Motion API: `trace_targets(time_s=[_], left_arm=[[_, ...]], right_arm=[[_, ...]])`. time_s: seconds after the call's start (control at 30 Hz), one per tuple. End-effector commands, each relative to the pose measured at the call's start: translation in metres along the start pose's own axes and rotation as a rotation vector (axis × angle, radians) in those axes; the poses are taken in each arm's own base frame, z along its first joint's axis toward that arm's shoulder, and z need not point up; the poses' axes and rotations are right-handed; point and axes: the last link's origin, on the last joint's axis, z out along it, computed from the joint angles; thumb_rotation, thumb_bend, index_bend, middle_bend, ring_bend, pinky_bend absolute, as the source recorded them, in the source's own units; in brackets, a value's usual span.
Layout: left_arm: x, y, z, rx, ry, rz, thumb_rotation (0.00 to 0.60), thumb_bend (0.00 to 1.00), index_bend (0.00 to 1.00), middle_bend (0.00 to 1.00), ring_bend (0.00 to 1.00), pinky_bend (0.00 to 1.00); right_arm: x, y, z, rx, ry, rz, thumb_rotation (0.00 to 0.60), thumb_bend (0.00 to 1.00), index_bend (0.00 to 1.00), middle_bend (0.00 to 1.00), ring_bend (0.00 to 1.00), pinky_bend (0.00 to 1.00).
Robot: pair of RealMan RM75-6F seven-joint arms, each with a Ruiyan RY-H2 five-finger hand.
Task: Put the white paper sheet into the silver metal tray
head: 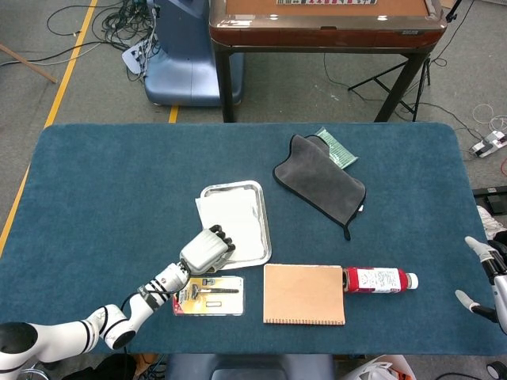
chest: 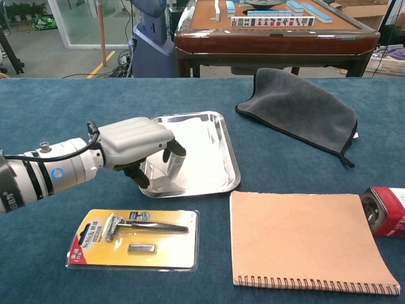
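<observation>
Blue worktop (head: 119, 182): left hand (chest: 136, 144) curled at tray (head: 207, 191) near edge, apparently pinching paper (head: 238, 226) corner to seat the sheet inside; right hand (head: 487, 277) spread, idle.
</observation>
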Motion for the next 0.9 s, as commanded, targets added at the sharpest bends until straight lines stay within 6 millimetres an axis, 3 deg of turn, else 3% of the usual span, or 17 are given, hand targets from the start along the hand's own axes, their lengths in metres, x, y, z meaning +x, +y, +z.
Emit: trace_targets(time_s=[0.03, 0.63, 0.9], left_arm=[[-0.0001, -0.0026, 0.0003, 0.007, -0.004, 0.013, 0.6, 0.41, 0.56, 0.5, 0.4, 0.26], [0.003, -0.002, 0.0023, 0.029, -0.002, -0.005, 0.6, 0.41, 0.54, 0.5, 0.39, 0.26], [0.0076, -0.0002, -0.0018, 0.037, 0.003, -0.038, 0.6, 0.41, 0.48, 0.49, 0.39, 0.26]], right_arm=[[0.0, -0.0001, 0.0002, 0.0, 0.0, 0.0, 0.6, 0.09, 0.17, 0.24, 0.14, 0.2], [0.0002, -0.0003, 0.0008, -0.002, 0.003, -0.001, 0.6, 0.09, 0.17, 0.24, 0.14, 0.2], [0.0001, -0.0008, 0.0023, 0.003, 0.007, 0.003, 0.6, 0.09, 0.17, 0.24, 0.14, 0.2]])
